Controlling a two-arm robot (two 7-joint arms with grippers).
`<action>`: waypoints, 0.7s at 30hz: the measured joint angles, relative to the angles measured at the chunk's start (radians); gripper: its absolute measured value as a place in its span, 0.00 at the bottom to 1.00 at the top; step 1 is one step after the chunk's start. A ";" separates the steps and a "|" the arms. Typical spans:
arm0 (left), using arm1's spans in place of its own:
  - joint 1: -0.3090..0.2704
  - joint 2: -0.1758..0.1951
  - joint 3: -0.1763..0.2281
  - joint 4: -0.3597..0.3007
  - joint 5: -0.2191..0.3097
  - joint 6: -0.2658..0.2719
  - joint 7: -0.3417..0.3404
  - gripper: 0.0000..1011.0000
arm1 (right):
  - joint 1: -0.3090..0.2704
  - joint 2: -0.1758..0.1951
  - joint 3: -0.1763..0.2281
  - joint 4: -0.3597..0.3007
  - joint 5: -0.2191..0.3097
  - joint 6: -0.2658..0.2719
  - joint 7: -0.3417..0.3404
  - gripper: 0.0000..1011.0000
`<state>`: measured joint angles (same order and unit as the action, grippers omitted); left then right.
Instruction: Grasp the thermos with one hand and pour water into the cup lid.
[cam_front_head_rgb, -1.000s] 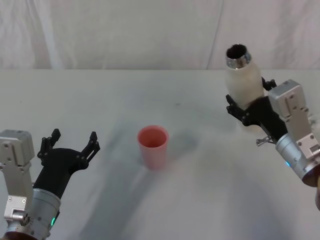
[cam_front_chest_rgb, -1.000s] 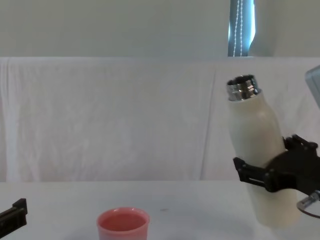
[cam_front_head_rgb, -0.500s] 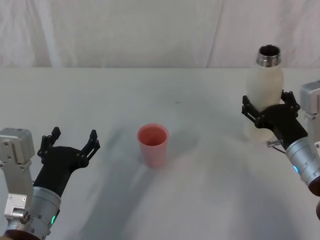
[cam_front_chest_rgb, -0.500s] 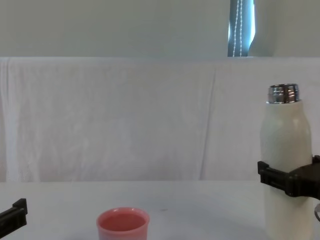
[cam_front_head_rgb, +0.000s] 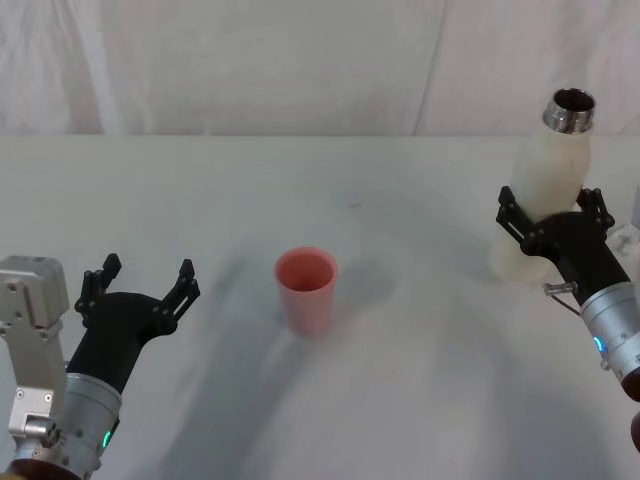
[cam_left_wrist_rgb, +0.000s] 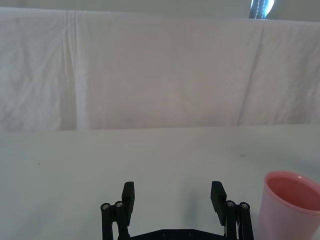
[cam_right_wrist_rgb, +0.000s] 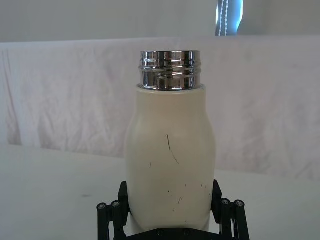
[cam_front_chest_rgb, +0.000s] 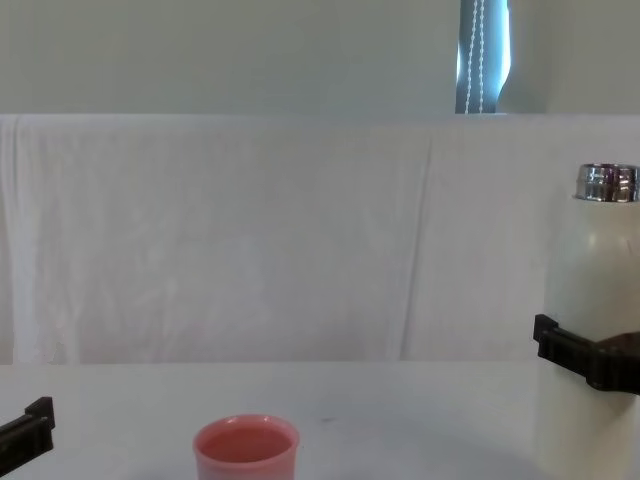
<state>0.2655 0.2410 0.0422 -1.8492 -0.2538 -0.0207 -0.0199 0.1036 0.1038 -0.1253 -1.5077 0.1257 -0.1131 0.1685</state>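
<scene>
The cream-white thermos (cam_front_head_rgb: 541, 195) stands upright at the table's right side, its silver neck (cam_front_head_rgb: 570, 110) uncapped. My right gripper (cam_front_head_rgb: 553, 228) is shut on its lower body, with black jaws on both sides. The right wrist view shows the thermos (cam_right_wrist_rgb: 170, 160) held between the fingers (cam_right_wrist_rgb: 116, 215). In the chest view the thermos (cam_front_chest_rgb: 592, 320) is at the right edge. The pink cup lid sits upright mid-table, well left of the thermos, and shows again in the chest view (cam_front_chest_rgb: 246, 449). My left gripper (cam_front_head_rgb: 140, 292) rests open near the front left, with the cup lid beside it.
White cloth covers the table (cam_front_head_rgb: 400, 400) and hangs as a backdrop (cam_front_chest_rgb: 250, 230) behind it. Bare tabletop lies between the cup lid and the thermos.
The thermos was tilted with its neck toward the cup lid. It has swung upright and moved right with my right gripper. The left arm has stayed still.
</scene>
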 joint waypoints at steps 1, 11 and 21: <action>0.000 0.000 0.000 0.000 0.000 0.000 0.000 0.99 | -0.001 0.000 0.000 0.001 0.001 -0.001 0.000 0.94; 0.000 0.000 0.000 0.000 0.000 0.000 0.000 0.99 | -0.008 0.007 -0.002 0.016 0.002 -0.011 -0.001 0.94; 0.000 0.000 0.000 0.000 0.000 0.000 0.000 0.99 | -0.006 0.017 -0.009 0.035 -0.003 -0.032 0.007 0.94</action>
<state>0.2655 0.2410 0.0421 -1.8492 -0.2538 -0.0208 -0.0199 0.0976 0.1204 -0.1346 -1.4730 0.1228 -0.1452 0.1759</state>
